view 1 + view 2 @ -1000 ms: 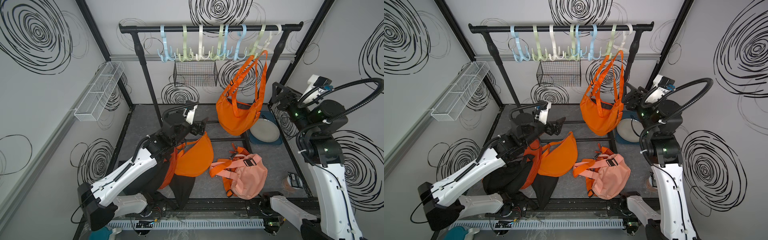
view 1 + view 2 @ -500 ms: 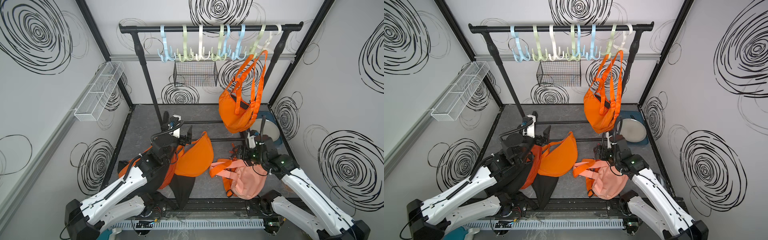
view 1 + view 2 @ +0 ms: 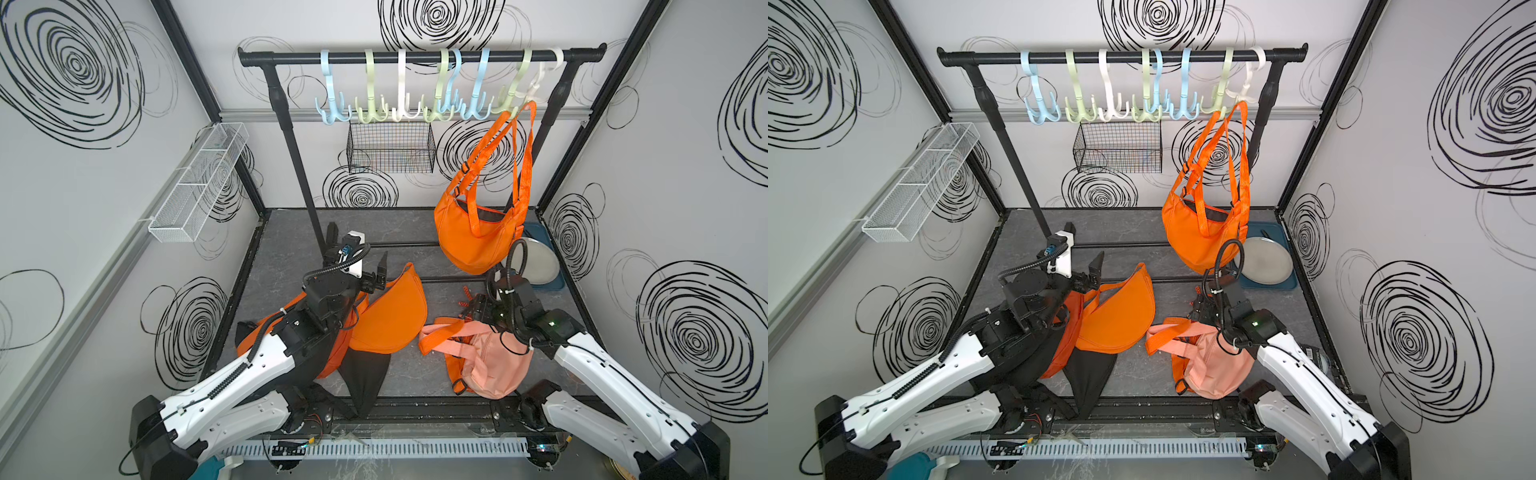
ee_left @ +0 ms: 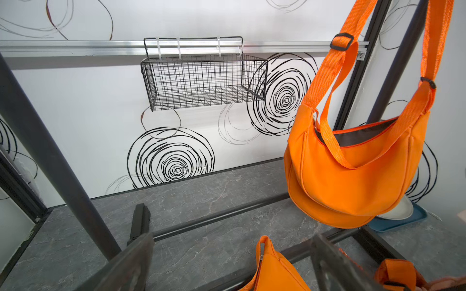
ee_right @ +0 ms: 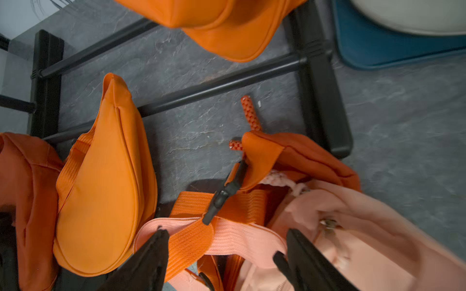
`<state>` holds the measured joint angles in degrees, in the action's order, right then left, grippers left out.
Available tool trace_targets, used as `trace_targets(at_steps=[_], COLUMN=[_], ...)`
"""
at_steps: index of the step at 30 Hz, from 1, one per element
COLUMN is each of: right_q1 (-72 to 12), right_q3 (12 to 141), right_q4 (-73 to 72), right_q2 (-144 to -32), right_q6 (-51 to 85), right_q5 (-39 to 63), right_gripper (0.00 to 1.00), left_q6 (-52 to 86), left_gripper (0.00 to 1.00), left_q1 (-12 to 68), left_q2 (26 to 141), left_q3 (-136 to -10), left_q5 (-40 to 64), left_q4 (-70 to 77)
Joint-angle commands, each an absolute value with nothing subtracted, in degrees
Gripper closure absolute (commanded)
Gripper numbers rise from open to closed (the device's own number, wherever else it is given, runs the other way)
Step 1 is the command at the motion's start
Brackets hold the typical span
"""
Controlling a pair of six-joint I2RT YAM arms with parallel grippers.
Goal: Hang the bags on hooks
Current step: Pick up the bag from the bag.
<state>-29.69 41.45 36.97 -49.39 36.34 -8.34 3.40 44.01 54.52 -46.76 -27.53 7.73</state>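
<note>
Rail: a black bar (image 3: 415, 57) crosses the upper frame in both top views and carries a row of hooks (image 3: 369, 87).
Hung bag: an orange bag (image 3: 473, 237) hangs by its straps from a hook at the right end of the rail, right of centre in frame. Which of the last two hooks bears it cannot be told. Its body hangs clear of the surface (image 3: 282, 266).
Pink bag: a pink bag (image 3: 490, 365) lies crumpled on the surface, lower right of centre in both top views.
Straps: a pink strap (image 5: 239, 234) and an orange strap (image 5: 186, 241) cross at the pink bag's upper edge.
Right gripper: the right gripper (image 5: 225, 231) sits low over that edge. Its fingers stand apart, one on each side of the crossed straps, with nothing clamped. Whether they touch the fabric cannot be told.
Left gripper: the left gripper (image 4: 232, 239) is left of centre, fingers wide apart with nothing between them. It faces the back wall, and the hung bag is well apart to its upper right.
Second orange bag: a flat orange bag (image 3: 390, 316) lies on the surface just beside the left gripper, between the two arms.
</note>
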Motion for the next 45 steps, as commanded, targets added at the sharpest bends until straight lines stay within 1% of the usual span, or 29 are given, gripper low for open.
trace_targets(at_steps=[1, 5, 10, 15, 19, 23, 24, 29, 32, 33, 36, 38, 41, 45], right_q1=[-29.3, -30.1, -31.5, -31.6, -31.7, -31.6, -31.7, -32.8, -36.6, -38.8, -46.9, -50.5, -52.4, -52.5], right_q3=[45.1, 43.7, 34.3, 31.7, 28.4, 26.0, 26.9, 30.5, 30.9, 31.8, 34.2, 34.9, 34.3, 35.5], right_q4=[46.3, 50.5, 43.7, 40.4, 38.1, 32.3, 32.2, 33.7, 33.7, 34.1, 36.9, 38.5, 39.6, 39.8], right_q2=[-47.4, -47.3, -45.3, -44.7, -45.2, -47.2, -48.1, -50.7, -52.2, -52.8, -54.6, -56.6, -60.6, -66.2], right_q6=[36.6, 42.1, 46.6, 49.2, 48.7, 47.4, 46.9, 43.3, 43.0, 43.3, 44.4, 45.5, 46.4, 46.8], right_q5=[-14.2, -9.9, -5.8, -5.9, -7.5, -6.4, -6.4, -5.9, -6.1, -7.1, -13.1, -15.0, -15.4, -16.6], right_gripper=[0.23, 0.23, 0.2, 0.19, 0.18, 0.23, 0.27, 0.32, 0.32, 0.31, 0.24, 0.19, 0.16, 0.18], left_q6=[2.7, 3.1, 3.0, 2.8, 2.8, 2.7, 2.7, 2.2, 2.0, 2.1, 2.0, 1.9, 1.9, 1.8], left_gripper=[0.01, 0.01, 0.01, 0.01, 0.01, 0.01, 0.01, 0.01, 0.01, 0.01, 0.01, 0.01, 0.01, 0.01], left_q1=[44.1, 44.1, 44.2, 44.4, 44.5, 44.5, 44.5, 45.2, 45.2, 45.3, 45.3, 45.3, 45.3, 45.3], left_q2=[54.3, 54.2, 54.0, 54.6, 54.3, 54.2, 54.3, 54.4, 54.4, 54.4, 54.5, 54.5, 54.4, 54.4], left_q3=[-46.7, -46.7, -46.6, -46.7, -46.8, -46.6, -46.6, -46.6, -46.7, -46.7, -46.8, -46.9, -46.9, -46.7], left_q5=[-28.4, -27.7, -27.9, -27.9, -27.5, -27.6, -27.8, -27.9, -28.1, -28.1, -27.9, -28.0, -27.9, -28.1], left_q4=[10.5, 10.6, 10.7, 10.5, 10.5, 10.6, 10.5, 10.4, 10.3, 10.2, 10.2, 10.2, 10.1, 10.2])
